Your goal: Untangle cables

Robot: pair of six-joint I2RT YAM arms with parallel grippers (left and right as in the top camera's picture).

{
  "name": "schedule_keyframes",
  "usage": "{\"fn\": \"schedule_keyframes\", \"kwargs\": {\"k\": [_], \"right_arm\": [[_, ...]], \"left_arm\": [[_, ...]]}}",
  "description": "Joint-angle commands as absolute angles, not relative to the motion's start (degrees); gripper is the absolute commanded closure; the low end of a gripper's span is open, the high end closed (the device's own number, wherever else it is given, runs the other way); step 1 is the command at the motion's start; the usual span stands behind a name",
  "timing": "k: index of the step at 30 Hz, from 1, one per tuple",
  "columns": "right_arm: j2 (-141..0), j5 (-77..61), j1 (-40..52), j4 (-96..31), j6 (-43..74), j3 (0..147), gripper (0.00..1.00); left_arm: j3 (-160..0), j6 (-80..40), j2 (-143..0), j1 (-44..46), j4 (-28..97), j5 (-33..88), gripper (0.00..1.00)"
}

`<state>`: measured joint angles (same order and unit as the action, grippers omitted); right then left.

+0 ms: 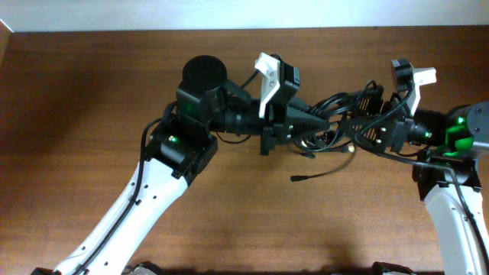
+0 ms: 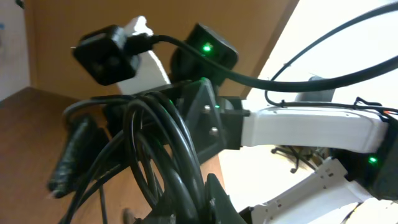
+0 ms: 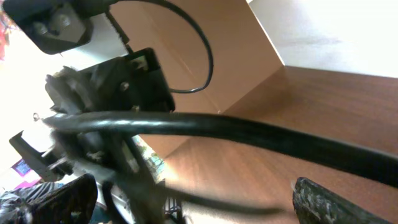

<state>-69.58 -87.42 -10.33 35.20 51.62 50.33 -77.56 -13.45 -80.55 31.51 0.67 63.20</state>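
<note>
Brown wood grain covers the surface (image 1: 92,92), with a pale strip of wall (image 1: 229,14) along the far edge. Both arms reach in from the near corners and meet right of centre, where the cables (image 1: 344,99) sit bunched in a dark knot of loops between the two hands.

The left hand (image 1: 325,121) points into that knot from the left. From overhead its fingers taper together to a narrow tip on the bundle, so it looks closed on the cables. In the left wrist view several black loops (image 2: 155,143) stand right in front of the lens, curving down toward the bottom edge. The white link of the right arm (image 2: 311,127) crosses behind them.

The right hand (image 1: 357,128) comes at the knot from the other side and is buried among the loops. Its own camera shows it spread wide (image 3: 193,199): one textured fingertip (image 3: 329,202) sits at the lower right and the other at the lower left, well apart. A single black strand (image 3: 261,137) runs across the frame above them; whether it touches either fingertip cannot be told.

One loose end (image 1: 321,173) trails out of the knot toward the near side and hangs in the air above the wood. It finishes in a small plug, apart from both hands.
</note>
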Motion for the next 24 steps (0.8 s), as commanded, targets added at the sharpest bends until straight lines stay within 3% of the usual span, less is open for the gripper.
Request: {"fn": "schedule_keyframes", "kwargs": {"k": [1,3,5,8,9,11,13,15,16,18,20,22,24], "right_arm": [[-70.63,-85.86,-9.74,35.53,49.71,50.28,0.01],[-70.65,-85.95,-9.69,35.94,49.74,50.28,0.0],[-70.65,-86.87,-9.58,37.69,49.76,50.28,0.08],[-70.65,-88.01,-7.03,41.52,49.74,50.3,0.08],[-70.65,-88.12,-6.09,43.33,49.76,50.3,0.12],[-70.65,-88.12,-5.58,44.45,49.76,50.3,0.34],[-70.65,-88.29,-5.69,44.4,49.78,50.3,0.67],[-70.65,-88.36,-5.69,44.4,49.95,50.3,0.88],[-70.65,-88.33,-5.67,44.4,49.95,50.3,0.96],[-70.65,-88.31,-5.67,44.4,49.95,50.3,0.96],[-70.65,-88.31,-5.67,44.4,49.95,50.3,0.96],[-70.67,-88.31,-5.69,44.4,49.93,50.3,0.96],[-70.67,-88.27,-5.76,44.4,49.91,50.3,0.96]], "left_arm": [[-78.11,-12.8,-78.78,31.9,0.03,65.78,1.0],[-78.11,-12.75,-78.78,31.9,0.03,65.19,1.0],[-78.11,-12.75,-78.85,31.9,0.08,63.24,1.0],[-78.08,-12.75,-78.85,31.88,0.1,61.63,1.0],[-78.08,-12.75,-78.94,31.88,0.05,61.63,1.0],[-78.08,-12.73,-78.94,31.88,0.05,61.63,1.0],[-78.08,-12.75,-78.94,30.83,0.08,61.63,1.0],[-78.08,-12.75,-78.94,29.89,0.08,61.56,1.0],[-78.08,-12.75,-78.94,29.41,0.12,61.04,1.0],[-78.08,-12.75,-78.94,29.34,1.72,57.54,0.96],[-78.08,-12.75,-78.94,29.34,3.31,55.64,0.73],[-78.11,-12.8,-78.94,29.34,3.27,55.66,0.24],[-78.11,-13.82,-78.7,29.32,3.27,55.66,0.0]]}}
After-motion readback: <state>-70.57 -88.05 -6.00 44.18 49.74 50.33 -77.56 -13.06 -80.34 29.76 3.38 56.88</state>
